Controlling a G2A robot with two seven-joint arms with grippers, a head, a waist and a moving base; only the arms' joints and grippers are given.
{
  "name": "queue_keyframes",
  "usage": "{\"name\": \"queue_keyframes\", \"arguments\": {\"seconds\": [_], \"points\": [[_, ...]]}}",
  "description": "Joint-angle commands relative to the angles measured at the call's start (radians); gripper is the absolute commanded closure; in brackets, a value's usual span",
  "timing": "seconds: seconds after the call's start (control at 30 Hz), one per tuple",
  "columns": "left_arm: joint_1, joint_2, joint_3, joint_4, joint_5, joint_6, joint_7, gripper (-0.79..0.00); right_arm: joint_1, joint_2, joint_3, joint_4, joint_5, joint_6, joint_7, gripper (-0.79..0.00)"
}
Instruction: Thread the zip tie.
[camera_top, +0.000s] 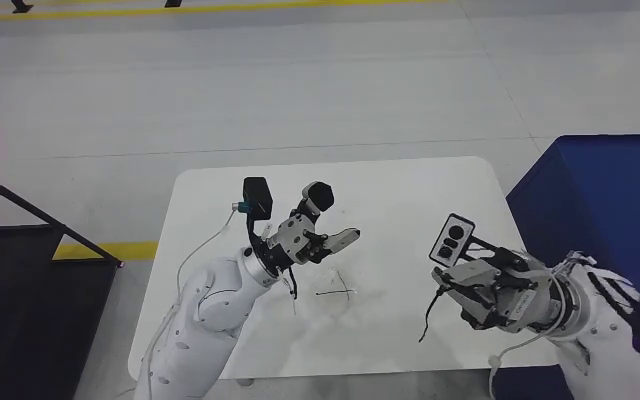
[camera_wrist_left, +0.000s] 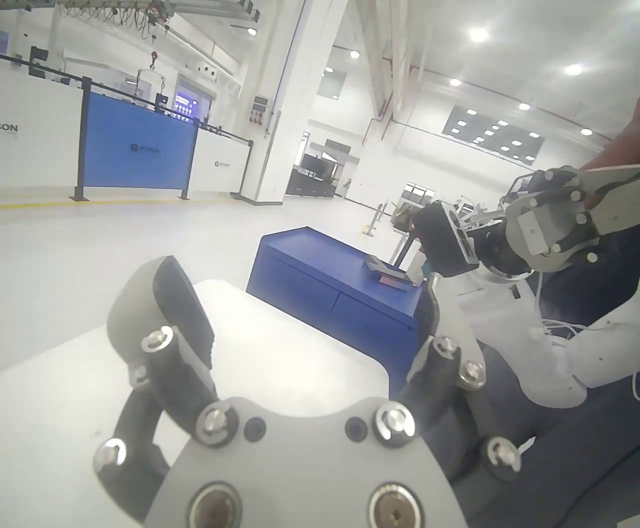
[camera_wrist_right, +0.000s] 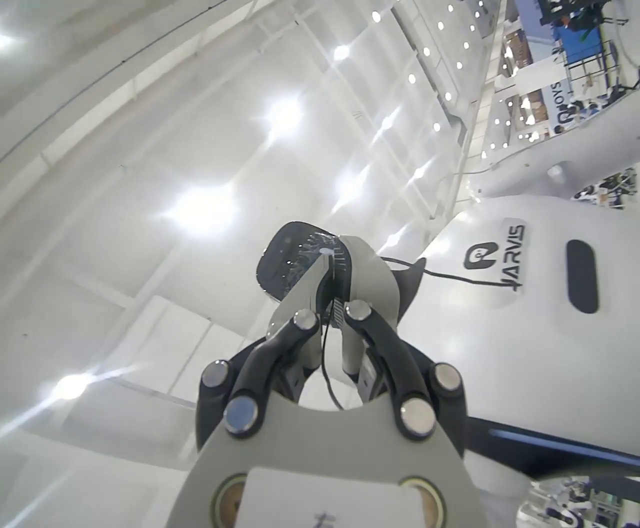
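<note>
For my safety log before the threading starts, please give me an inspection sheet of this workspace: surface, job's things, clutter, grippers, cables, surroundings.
Surface: white table with rounded corners.
Job's things: a thin black zip tie hangs from the right gripper; a second thin black strip, probably another zip tie, lies on the table near the left gripper.
Clutter: nothing seen.
Grippers: left gripper open and empty, above the table; right gripper shut on the zip tie.
Cables: a white cable runs from the left arm's wrist camera back along the arm.
Surroundings: blue cabinet beside the table; yellow floor line.
</note>
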Motion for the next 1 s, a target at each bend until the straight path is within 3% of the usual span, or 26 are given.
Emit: {"name": "queue_keyframes", "arguments": {"seconds": [0.0,0.17,0.33,0.5,0.67,0.77,0.97], "points": [[0.000,0.000,0.000,0.000,0.000,0.000,0.000,-0.785,0.005,0.000,-0.010,0.004,0.061,0.016,-0.065,0.000],[0.000,0.000,0.000,0.000,0.000,0.000,0.000,-0.785,0.024,-0.003,-0.036,-0.007,0.122,0.010,-0.158,0.000],[0.000,0.000,0.000,0.000,0.000,0.000,0.000,-0.785,0.043,-0.007,-0.035,-0.036,0.082,-0.038,-0.137,0.000],[0.000,0.000,0.000,0.000,0.000,0.000,0.000,-0.785,0.042,-0.011,-0.013,-0.106,-0.256,-0.253,0.005,0.000],[0.000,0.000,0.000,0.000,0.000,0.000,0.000,-0.785,-0.012,-0.014,-0.029,-0.105,-0.399,-0.378,0.132,0.000],[0.000,0.000,0.000,0.000,0.000,0.000,0.000,-0.785,-0.032,-0.011,-0.030,-0.090,-0.486,-0.379,0.146,0.000],[0.000,0.000,0.000,0.000,0.000,0.000,0.000,-0.785,0.006,0.003,-0.098,0.085,-0.766,-0.244,0.071,0.000]]}}
